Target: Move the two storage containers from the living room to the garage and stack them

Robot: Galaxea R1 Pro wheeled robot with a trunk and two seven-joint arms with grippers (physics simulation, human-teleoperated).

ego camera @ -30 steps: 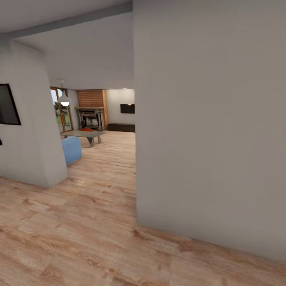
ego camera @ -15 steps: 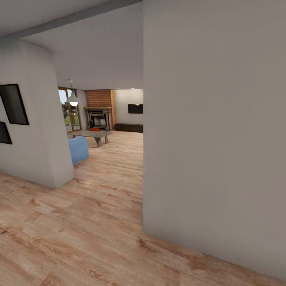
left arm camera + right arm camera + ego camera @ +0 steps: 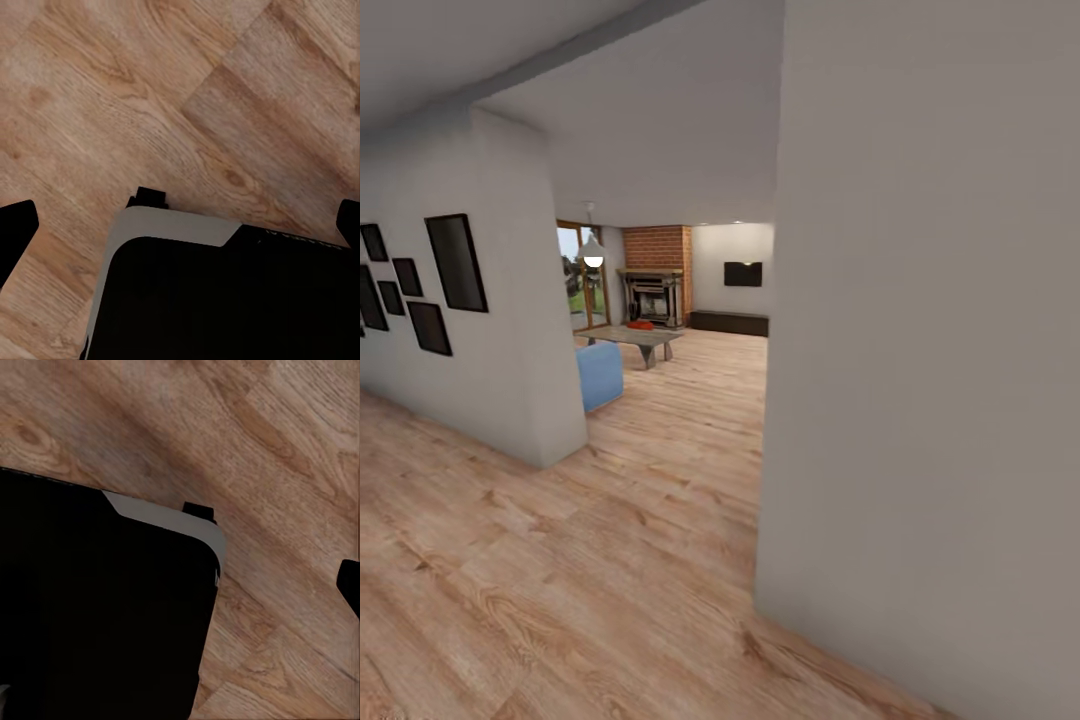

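Facing a white wall corner point(image 3: 920, 350); beyond, light wood plank floor point(image 3: 660, 470) reaches the red brick fireplace point(image 3: 657, 270); each end effector's opening cannot be told

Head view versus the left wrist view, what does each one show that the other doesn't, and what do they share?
Head view alone: a near grey wall, framed pictures, a blue sofa, a low grey table with a small red object on it, a brick fireplace and a wall TV.

Left wrist view alone: the robot's dark body with a pale edge, and the dark tips of the left claw at the picture's sides.

Shared: the light wood plank floor.
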